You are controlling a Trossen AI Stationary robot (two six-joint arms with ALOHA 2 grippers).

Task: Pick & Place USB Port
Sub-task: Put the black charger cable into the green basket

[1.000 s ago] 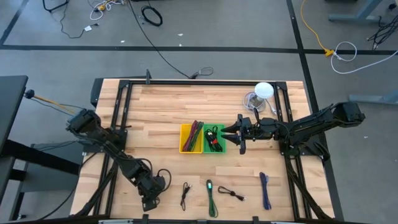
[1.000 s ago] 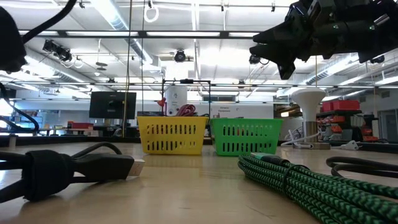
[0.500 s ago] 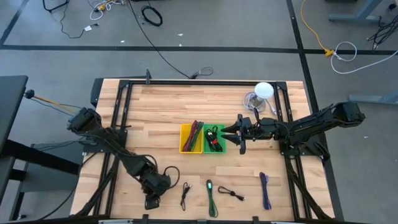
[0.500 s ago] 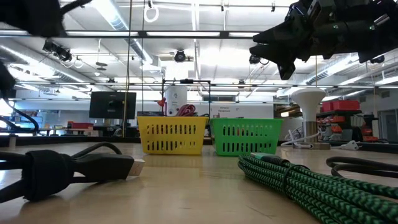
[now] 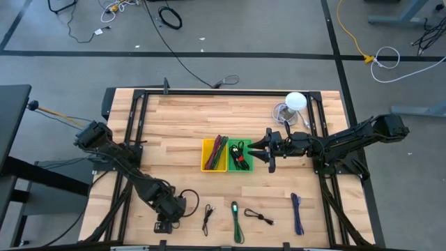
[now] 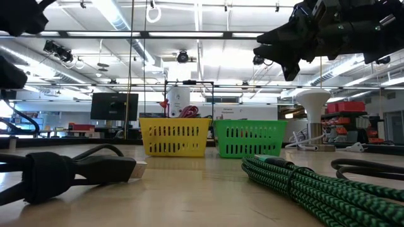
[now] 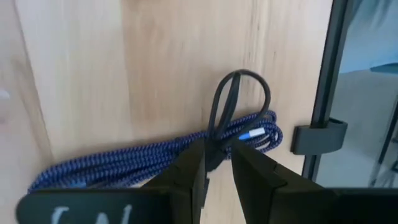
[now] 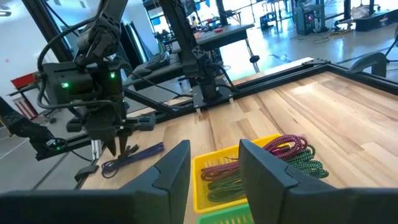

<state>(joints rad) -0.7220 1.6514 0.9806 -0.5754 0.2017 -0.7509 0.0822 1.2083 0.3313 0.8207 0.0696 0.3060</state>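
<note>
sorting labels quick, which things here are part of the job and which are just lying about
Job:
left hand shut on black cable
blue cable by that hand
green cable at the table's front
yellow bin
green bin, open right hand above it

Lying about:
white lamp
coiled floor cable

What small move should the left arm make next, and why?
Probably a short lift straight up. The left gripper is closed on the black cable, which lies across the blue braided cable. A small lift should show whether the black one comes free alone before it is carried away.
</note>
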